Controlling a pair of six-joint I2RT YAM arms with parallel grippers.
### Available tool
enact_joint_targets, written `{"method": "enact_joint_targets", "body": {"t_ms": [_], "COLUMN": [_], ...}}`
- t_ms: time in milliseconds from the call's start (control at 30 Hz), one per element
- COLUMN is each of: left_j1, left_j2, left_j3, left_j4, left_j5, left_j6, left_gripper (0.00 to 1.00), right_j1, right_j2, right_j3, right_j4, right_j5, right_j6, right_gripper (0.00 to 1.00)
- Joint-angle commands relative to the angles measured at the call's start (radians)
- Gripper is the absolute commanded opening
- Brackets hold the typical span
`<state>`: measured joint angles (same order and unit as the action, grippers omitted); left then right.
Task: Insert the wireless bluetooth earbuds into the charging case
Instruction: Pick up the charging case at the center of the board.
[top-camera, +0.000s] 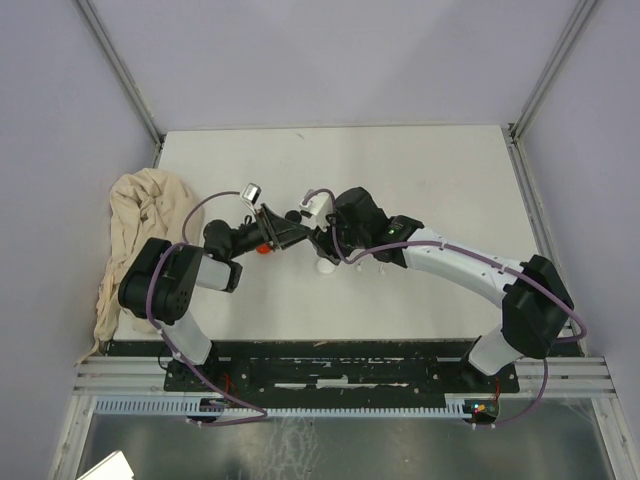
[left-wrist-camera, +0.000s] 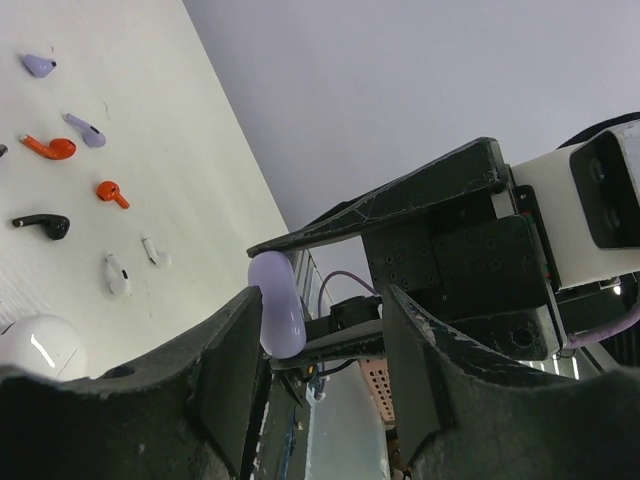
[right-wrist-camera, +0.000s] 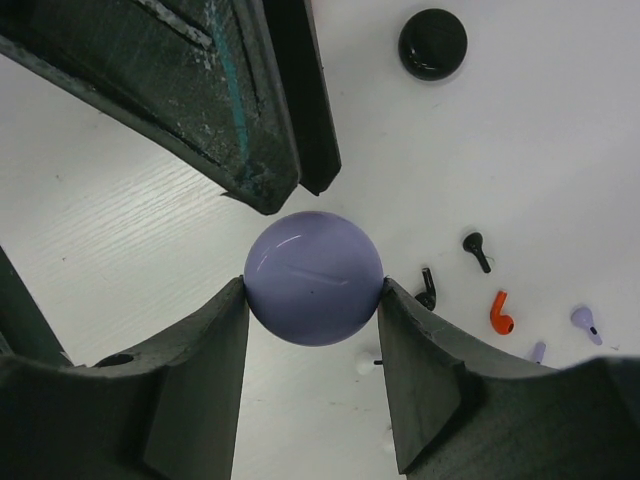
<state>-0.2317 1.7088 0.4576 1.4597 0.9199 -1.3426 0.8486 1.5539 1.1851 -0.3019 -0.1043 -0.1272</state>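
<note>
The white table (top-camera: 420, 190) carries a crumpled beige cloth (top-camera: 135, 215) at its left edge, and the two arms meet over its middle. The right gripper (right-wrist-camera: 312, 290) is clamped on the lilac charging case (right-wrist-camera: 313, 275), one finger pressed to each side of the round shell, holding it up off the tabletop. The left gripper (left-wrist-camera: 320, 295) faces it with its jaws apart and grasping nothing; in its own wrist view the lilac case shows edge-on just beside one finger, with clear space to the other. A black charging case (right-wrist-camera: 432, 43) and a white charging case (left-wrist-camera: 38, 345) sit on the table, well apart from each other. The wireless earbuds lie loose on the tabletop near the white case: lilac earbuds (left-wrist-camera: 85, 130), orange-red earbuds (left-wrist-camera: 50, 148), two black earbuds (left-wrist-camera: 42, 225) and white earbuds (left-wrist-camera: 117, 273).
</note>
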Motion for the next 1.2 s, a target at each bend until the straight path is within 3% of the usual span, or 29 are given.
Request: {"method": "enact_joint_targets", "body": {"t_ms": [0,400,800,1167], "left_j1": [-0.010,-0.031,-0.057,-0.060], "left_j2": [0.004,-0.046,-0.054,-0.060], "left_j3": [0.035,0.055,0.064,0.067], "left_j4": [0.019,-0.237,-0.257,-0.254], "left_j5": [0.015,0.006,0.019,0.026], "left_j6": [0.023,0.174,0.190,0.191], "left_gripper": [0.57,0.56,0.51,0.39], "right_j1": [-0.002,-0.002,-0.002,-0.002], "right_j2": [0.000,-0.001,0.008,0.013], "right_j3": [0.037,0.040,0.047,0.044], "right_j4": [0.023,0.015,0.013,0.011], "right_j5": [-0.031,-0.038,-0.037,-0.029], "right_j6": [-0.011,-0.018,-0.025,-0.030], "right_gripper": [0.27,0.27,0.26,0.26]}}
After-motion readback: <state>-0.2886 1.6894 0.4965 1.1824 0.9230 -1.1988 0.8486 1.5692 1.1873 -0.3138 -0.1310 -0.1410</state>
